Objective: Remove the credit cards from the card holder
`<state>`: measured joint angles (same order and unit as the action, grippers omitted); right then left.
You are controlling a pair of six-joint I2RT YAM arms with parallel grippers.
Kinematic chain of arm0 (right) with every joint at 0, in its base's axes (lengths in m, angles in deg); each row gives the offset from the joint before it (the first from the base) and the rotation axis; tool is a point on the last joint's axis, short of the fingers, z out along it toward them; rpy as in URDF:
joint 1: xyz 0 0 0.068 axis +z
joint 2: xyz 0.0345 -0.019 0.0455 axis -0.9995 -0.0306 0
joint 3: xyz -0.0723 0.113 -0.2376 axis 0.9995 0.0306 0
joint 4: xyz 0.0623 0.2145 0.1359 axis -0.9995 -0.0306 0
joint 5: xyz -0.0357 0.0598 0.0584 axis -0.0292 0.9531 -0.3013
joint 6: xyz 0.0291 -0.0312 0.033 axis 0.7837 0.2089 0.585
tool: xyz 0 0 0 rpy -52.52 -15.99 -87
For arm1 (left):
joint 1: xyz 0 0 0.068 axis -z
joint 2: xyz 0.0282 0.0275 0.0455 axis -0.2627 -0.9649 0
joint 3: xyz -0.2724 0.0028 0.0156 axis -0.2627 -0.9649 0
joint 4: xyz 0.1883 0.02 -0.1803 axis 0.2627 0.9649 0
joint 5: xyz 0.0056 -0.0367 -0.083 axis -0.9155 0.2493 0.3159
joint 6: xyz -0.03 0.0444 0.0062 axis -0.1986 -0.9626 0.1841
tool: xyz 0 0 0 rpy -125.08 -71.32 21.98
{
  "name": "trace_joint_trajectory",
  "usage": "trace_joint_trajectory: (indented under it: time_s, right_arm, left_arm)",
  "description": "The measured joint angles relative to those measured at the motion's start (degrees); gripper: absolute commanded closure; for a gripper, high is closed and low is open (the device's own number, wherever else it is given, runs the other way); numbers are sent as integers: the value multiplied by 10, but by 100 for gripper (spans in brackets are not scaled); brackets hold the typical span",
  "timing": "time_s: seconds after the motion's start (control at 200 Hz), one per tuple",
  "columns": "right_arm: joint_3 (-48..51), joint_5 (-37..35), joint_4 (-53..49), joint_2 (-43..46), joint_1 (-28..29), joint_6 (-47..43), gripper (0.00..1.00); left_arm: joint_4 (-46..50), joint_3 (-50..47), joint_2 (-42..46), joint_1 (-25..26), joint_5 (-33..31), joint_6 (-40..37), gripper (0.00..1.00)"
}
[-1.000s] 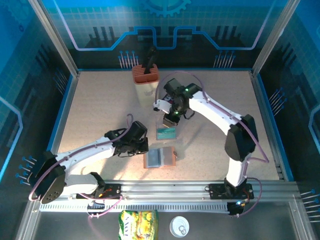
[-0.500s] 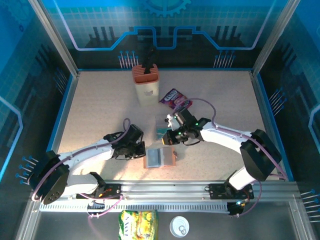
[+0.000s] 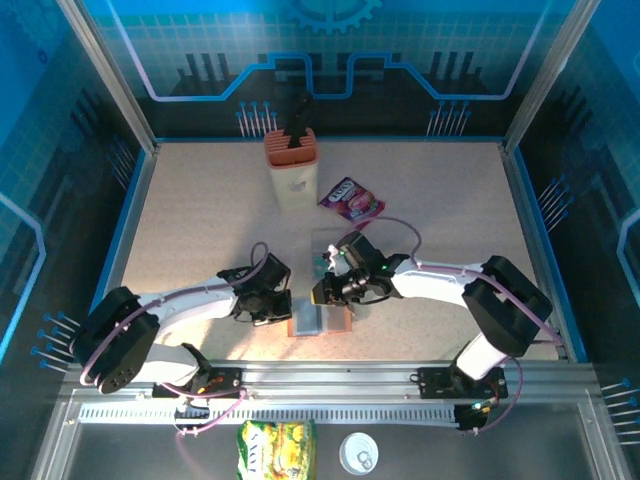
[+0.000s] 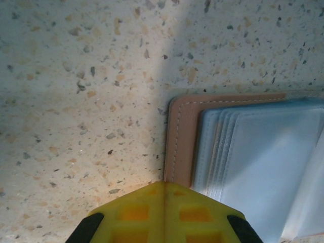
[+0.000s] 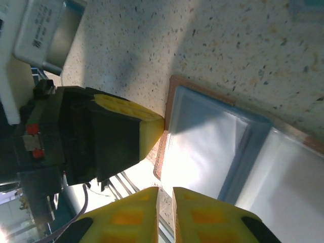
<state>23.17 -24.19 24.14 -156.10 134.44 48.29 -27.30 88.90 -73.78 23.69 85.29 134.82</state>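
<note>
Closed tight, the left gripper [image 4: 163,185] has its yellow fingertips pressed together with nothing between them, and its tip touches the left edge of the card holder [image 4: 179,142]. The right gripper [image 5: 165,191] hangs low over the holder's open pages, jaws a thin slit apart, with nothing visible in the gap.

The card holder lies open and flat on the speckled table [image 3: 200,220], near the front edge and between the two grippers. It has a salmon-brown stitched cover and pale grey-blue clear sleeves [image 4: 263,167] fanned inside.

At the back stands a beige tub [image 3: 291,185] with an orange top. A purple packet [image 3: 350,197] lies just to its right. The right arm [image 3: 440,282] stretches across the table, and its wrist covers most of a teal card [image 3: 320,263] lying just behind the holder.

Counted: two grippers, one holder, several sleeves, one tub, one packet. One card shows, and whether more lie with it cannot be told.
</note>
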Motion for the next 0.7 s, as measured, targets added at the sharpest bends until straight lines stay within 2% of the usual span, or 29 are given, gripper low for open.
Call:
trace_joint_trajectory:
  time_s: [0.24,0.5,0.7]
  right_arm:
    - [-21,7,2,-29,19,12,81]
    - [-55,10,-13,-53,38,12,72]
    - [-66,8,-43,-65,41,8,71]
  left_arm:
    - [-3,0,-2,-1,1,0,100]
    - [-2,0,-2,-1,0,0,100]
    - [-2,2,-5,-1,0,0,100]
